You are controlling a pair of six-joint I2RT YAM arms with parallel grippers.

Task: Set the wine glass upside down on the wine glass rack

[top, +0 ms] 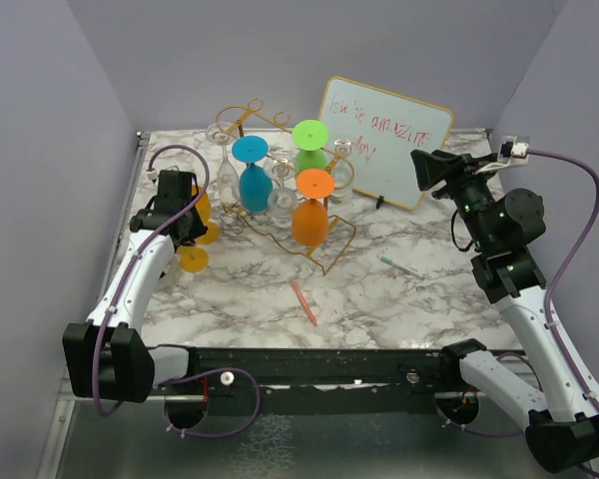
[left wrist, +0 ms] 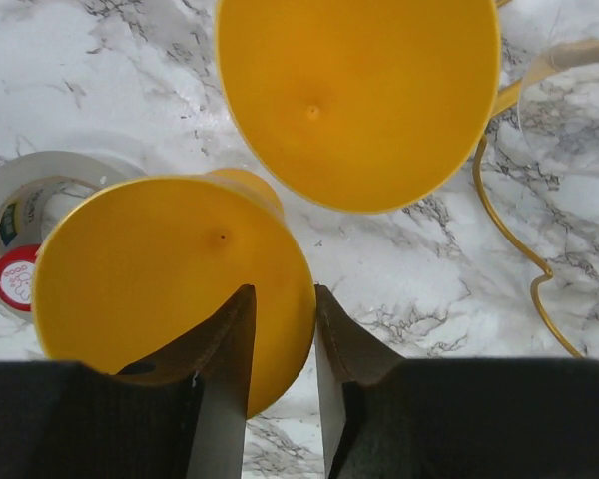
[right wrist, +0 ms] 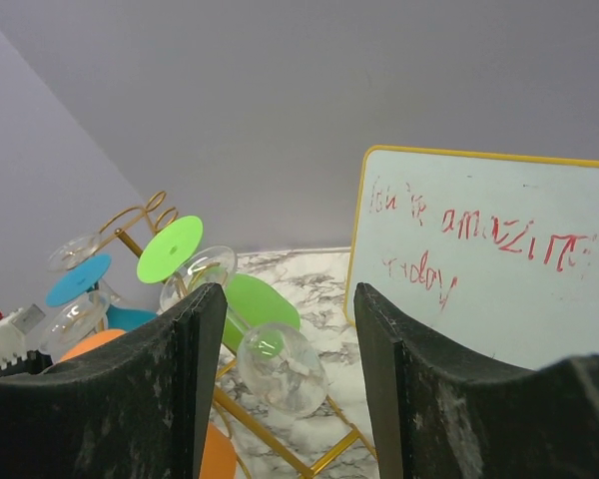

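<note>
- On the near stretch of the counter (top: 379, 299), a pink pen (top: 303, 301) and a green pen (top: 401, 267) lie loose, away from both arms.
- At the left edge, the left gripper (left wrist: 283, 291) hangs over the nearer yellow wine glass (left wrist: 150, 279). Its jaws stand a narrow gap apart with the rim of the bowl showing between them, and I see nothing pinched.
- I'd close on that rim, already between the jaws. A second yellow glass (left wrist: 359, 100) sits just beside it, and a tape roll (left wrist: 20, 225) is close by.
- The right gripper (right wrist: 290, 289) is raised, its jaws wide apart and empty.
- Farther back, the wine glass rack (top: 329, 249) holds a blue glass (top: 252, 180), a green glass (top: 309, 140) and an orange glass (top: 312, 215), all foot-up. Turn the yellow one foot-up and slide its stem along a free rail.
- The whiteboard (top: 384, 150) leans behind the rack.
</note>
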